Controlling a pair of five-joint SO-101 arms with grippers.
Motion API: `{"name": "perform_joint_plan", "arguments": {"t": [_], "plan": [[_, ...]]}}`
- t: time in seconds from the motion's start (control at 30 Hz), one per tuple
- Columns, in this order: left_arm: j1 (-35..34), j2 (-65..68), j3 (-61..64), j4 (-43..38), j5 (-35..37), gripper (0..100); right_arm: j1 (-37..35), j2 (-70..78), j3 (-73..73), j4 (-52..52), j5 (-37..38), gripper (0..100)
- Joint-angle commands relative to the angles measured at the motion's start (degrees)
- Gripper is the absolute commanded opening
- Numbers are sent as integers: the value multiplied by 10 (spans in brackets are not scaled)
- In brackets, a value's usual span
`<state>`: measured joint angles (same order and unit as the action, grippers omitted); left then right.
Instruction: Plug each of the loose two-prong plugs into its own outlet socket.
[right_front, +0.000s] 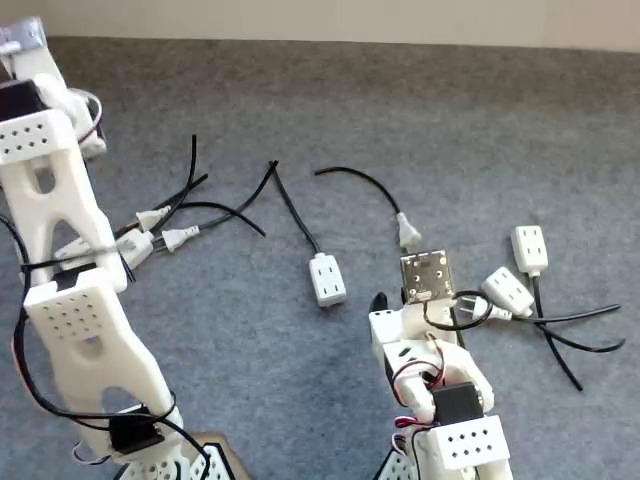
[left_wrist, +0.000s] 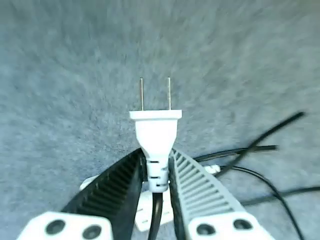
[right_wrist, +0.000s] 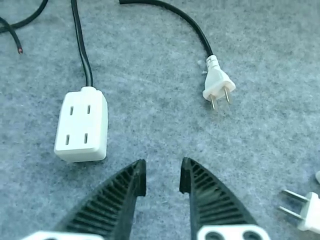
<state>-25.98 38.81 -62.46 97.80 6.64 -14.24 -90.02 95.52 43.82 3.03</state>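
White two-prong plug (left_wrist: 155, 131) is clamped in your left hand (left_wrist: 157, 155), while your right hand (right_wrist: 162, 169) gapes empty near the outlet socket (right_wrist: 81, 125).

Your high camera looks down on the outlet block (right_front: 327, 279) from well above. Right wrist camera shares that block, up close; left wrist's hugs a plug (left_wrist: 155, 132) instead.

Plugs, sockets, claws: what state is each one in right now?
left claw: shut on the held plug.
held plug: gripped at its neck, prongs bare, unplugged.
right claw: open, empty.
near socket: lying flat, slots empty.
far plug: lying loose, unplugged.
edge plug: lying loose, prongs bare, unplugged.
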Motion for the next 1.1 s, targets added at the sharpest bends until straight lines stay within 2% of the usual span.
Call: {"name": "perform_joint_plan", "arguments": {"t": [0.0, 0.2, 0.63, 0.73, 0.9, 1.07], "plan": [[9, -17, -124, 45, 4, 6, -4, -5, 80, -16, 10, 120], [7, -116, -45, 45, 4, 6, -4, -5, 80, -17, 11, 120], [80, -506, 321, 25, 2, 6, -4, -5, 80, -17, 11, 120], [95, -579, 431, -26, 2, 6, -4, -5, 80, -17, 11, 120], [138, -743, 657, -166, 3, 6, -4, -5, 80, -17, 11, 120], [210, -951, 954, -389, 5, 6, -4, -5, 80, -17, 11, 120]]}}
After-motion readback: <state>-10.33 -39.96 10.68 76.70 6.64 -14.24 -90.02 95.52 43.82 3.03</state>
